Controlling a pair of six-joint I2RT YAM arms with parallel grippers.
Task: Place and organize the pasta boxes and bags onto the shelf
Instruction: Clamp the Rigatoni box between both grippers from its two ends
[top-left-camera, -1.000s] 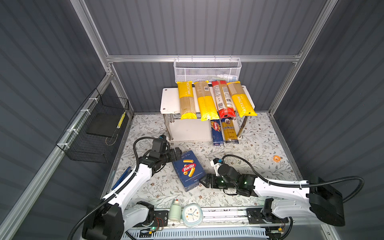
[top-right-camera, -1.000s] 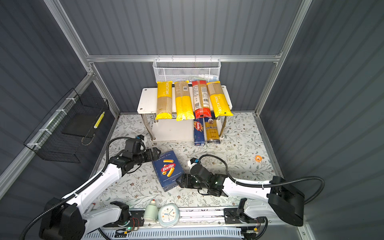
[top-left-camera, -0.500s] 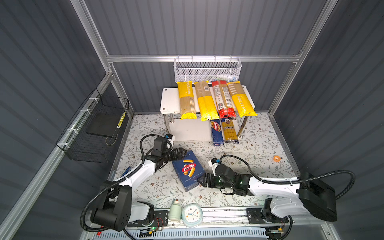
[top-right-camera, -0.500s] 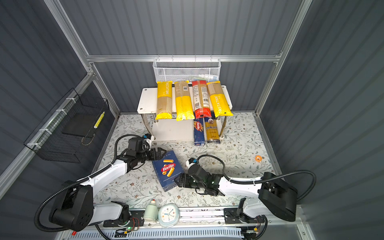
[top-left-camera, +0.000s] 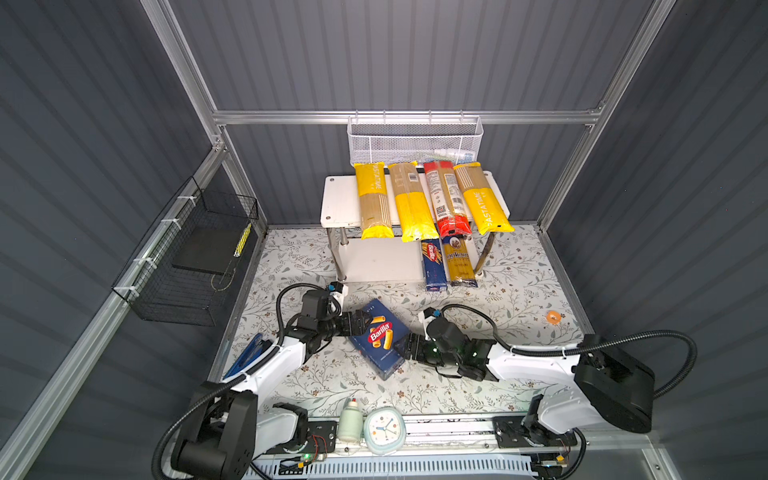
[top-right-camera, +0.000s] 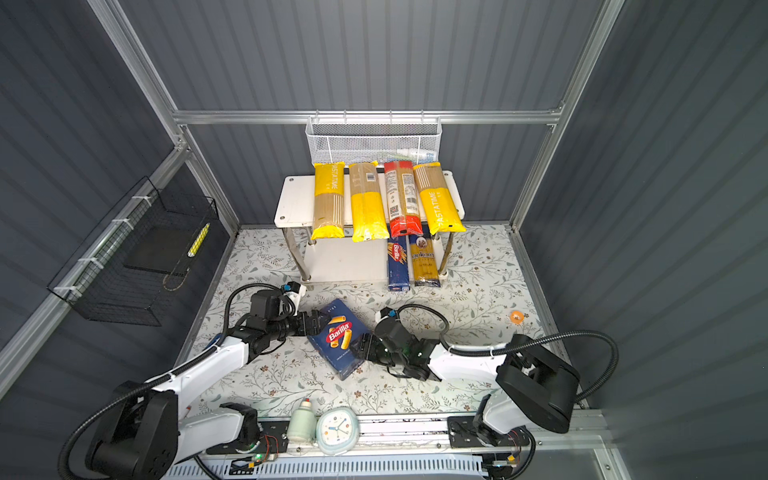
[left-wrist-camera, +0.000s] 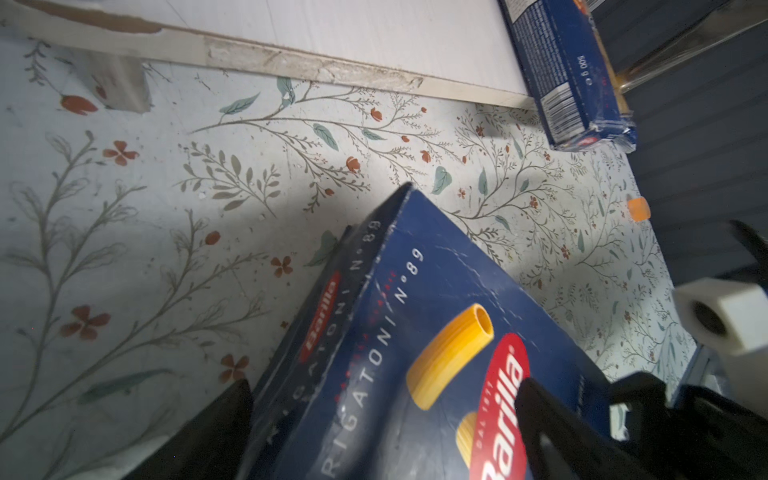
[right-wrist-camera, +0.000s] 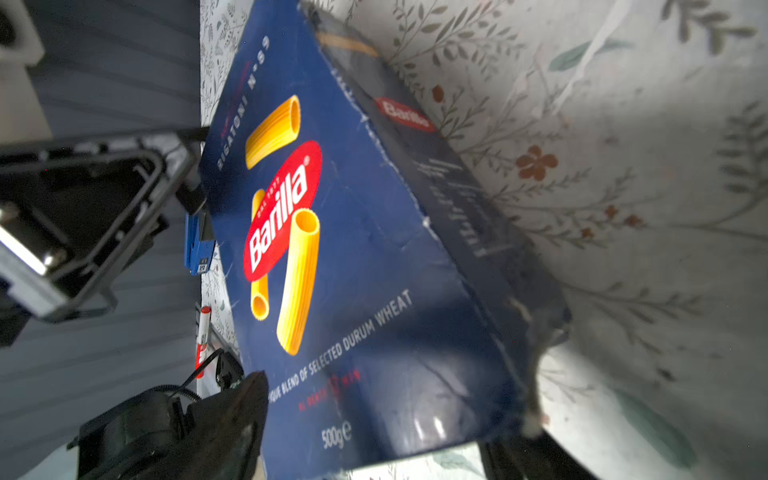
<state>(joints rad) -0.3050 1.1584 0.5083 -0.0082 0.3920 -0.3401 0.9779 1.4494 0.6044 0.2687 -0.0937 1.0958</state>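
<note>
The wide pasta box (top-left-camera: 377, 338) (top-right-camera: 338, 338), dark blue with a rigatoni picture, lies slanted on the floral table between both arms. My right gripper (top-left-camera: 407, 347) (right-wrist-camera: 378, 449) is open across its near end. My left gripper (top-left-camera: 361, 324) (left-wrist-camera: 384, 432) stands open around its far corner, one finger (left-wrist-camera: 552, 432) over the logo. The shelf (top-left-camera: 338, 199) carries three yellow bags (top-left-camera: 374, 199) and a red bag (top-left-camera: 446, 199) on top. The narrow pasta box (top-left-camera: 433, 264) (left-wrist-camera: 561, 70) and the ankara bag (top-left-camera: 457, 262) lie on its lower board.
A black wire basket (top-left-camera: 195, 257) hangs on the left wall and a white mesh basket (top-left-camera: 415, 143) on the back rail. A clock (top-left-camera: 384, 430) and a bottle (top-left-camera: 350, 424) stand at the front edge. A small orange thing (top-left-camera: 552, 317) lies at the right.
My left gripper has moved right and nearer, up to the wide box's corner. The right gripper has moved a little to the back, and the box has turned slightly.
</note>
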